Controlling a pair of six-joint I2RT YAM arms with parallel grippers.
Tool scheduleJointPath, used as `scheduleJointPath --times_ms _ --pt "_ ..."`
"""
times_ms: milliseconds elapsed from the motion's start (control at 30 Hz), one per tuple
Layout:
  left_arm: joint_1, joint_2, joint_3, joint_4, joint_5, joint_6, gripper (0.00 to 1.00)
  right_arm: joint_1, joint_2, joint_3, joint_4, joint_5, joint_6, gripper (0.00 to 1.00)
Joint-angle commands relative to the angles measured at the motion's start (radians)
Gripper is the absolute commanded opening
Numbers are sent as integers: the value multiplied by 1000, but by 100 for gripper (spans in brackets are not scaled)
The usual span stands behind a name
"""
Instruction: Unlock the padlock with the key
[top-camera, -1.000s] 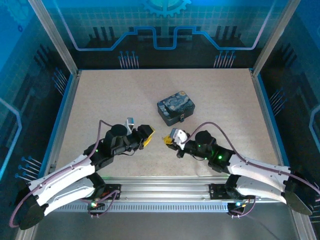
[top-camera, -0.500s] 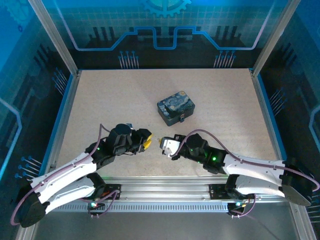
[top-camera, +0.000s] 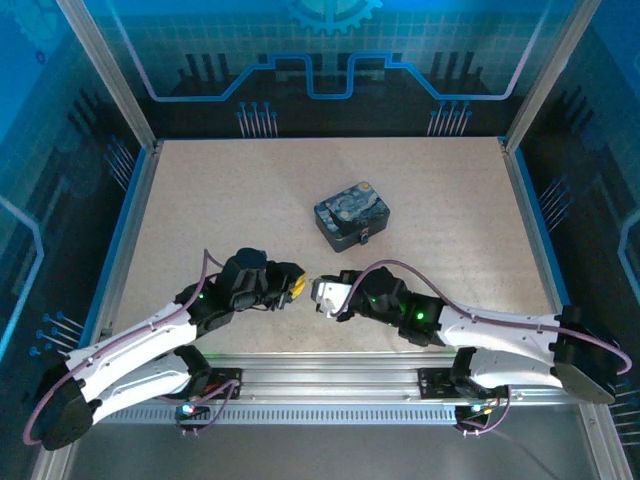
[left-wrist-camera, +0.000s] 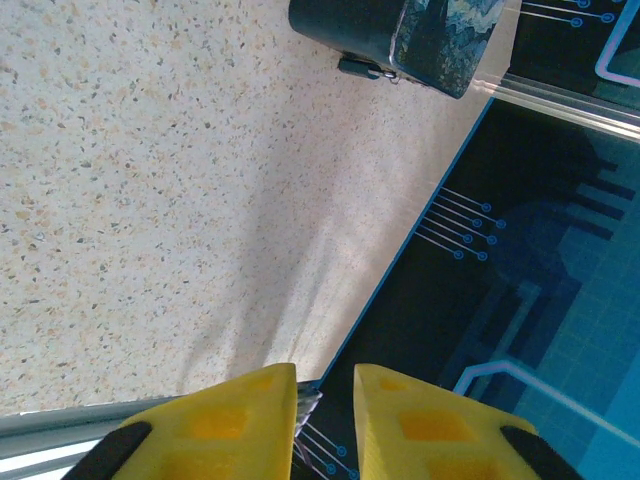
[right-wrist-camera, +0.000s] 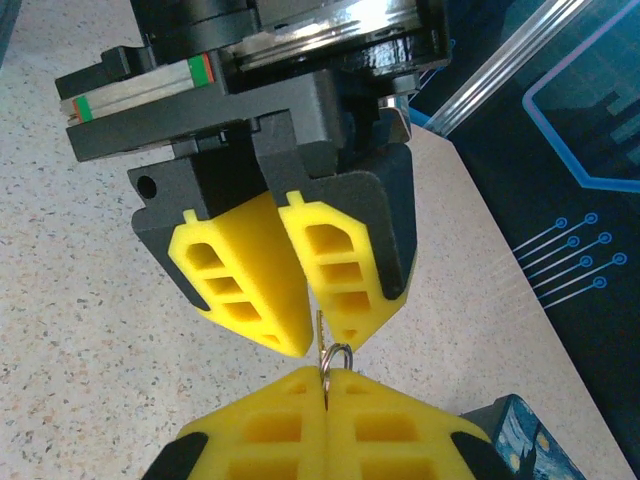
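Speckled beige table (top-camera: 200, 200) inside a blue-lit enclosure. Low in the middle of the top view, the two arms meet tip to tip.

In the right wrist view, the right gripper (right-wrist-camera: 325, 385) sits at the bottom edge. Its yellow fingers are pressed together on the key (right-wrist-camera: 324, 362), and a small ring shows just above their tips. The left gripper (right-wrist-camera: 322, 340) faces it from above with its jaws a narrow slit apart. The key's thin end reaches into that slit, but it is not yet pinched.

This looks like a handover. Keep your right grip firm until the left jaws clamp the metal squarely. Then let go without twisting, so the sliver does not swing or drop. Leave the working end bare for the lock.

The key's long axis runs straight up the right wrist frame, from right fingers to left fingers, with the thin end pointing up. Which end is the blade is too small to tell.

The padlock (top-camera: 366, 238) hangs on the near face of the tin (top-camera: 350, 212), centre-right in the top view and well apart from both grippers.
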Motion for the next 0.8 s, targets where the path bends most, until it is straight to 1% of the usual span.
scheduleJointPath --times_ms 0,267,367,500,600,767 --pt "-7 2 9 15 15 -11 21 14 14 36 2 18 -10 1" --pt "-7 2 -3 27 16 -17 11 17 40 49 2 26 -6 2" --pt "-7 1 -4 30 16 -16 9 16 44 50 0 29 -5 2" --pt "-8 0 -5 30 16 -15 9 16 52 55 -2 31 -3 2" --pt "-8 0 -5 31 14 -15 14 18 56 58 -1 31 -2 2" --pt "-9 0 -5 33 14 -15 14 17 60 60 1 26 -4 2"
